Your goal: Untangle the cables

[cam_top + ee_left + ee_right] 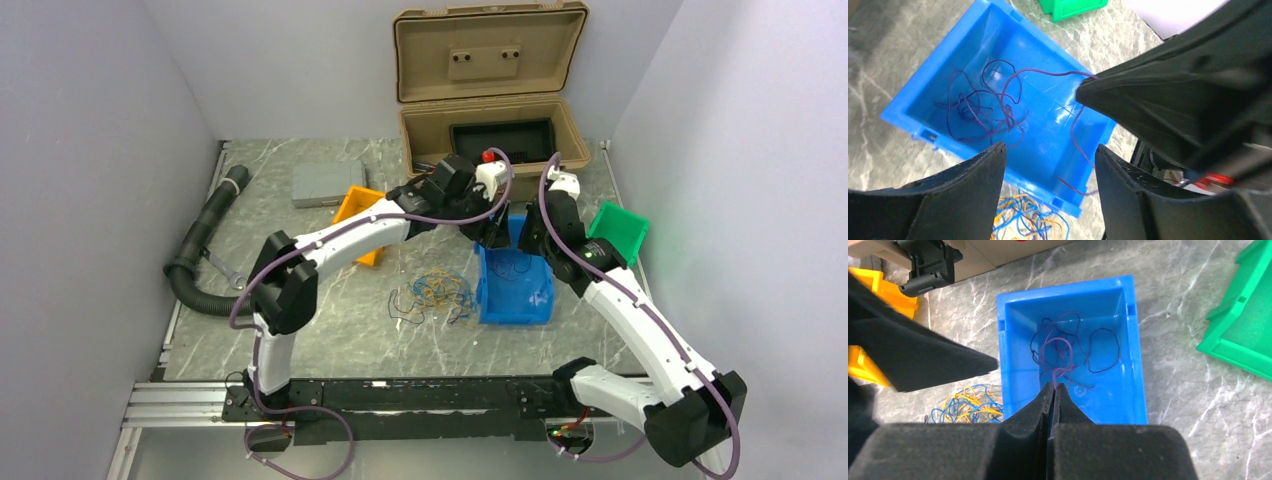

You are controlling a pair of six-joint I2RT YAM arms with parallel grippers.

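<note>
A tangle of thin yellow and blue cables lies on the table left of a blue bin. The tangle also shows in the left wrist view and the right wrist view. Several thin purple and dark wires lie loose in the blue bin. My right gripper is shut on one purple wire that runs down into the bin. My left gripper is open and empty above the bin's wall, beside the right gripper.
An open tan toolbox stands at the back. An orange bin sits under the left arm and a green bin at the right. A grey box, a black corrugated hose and a wrench lie at the left.
</note>
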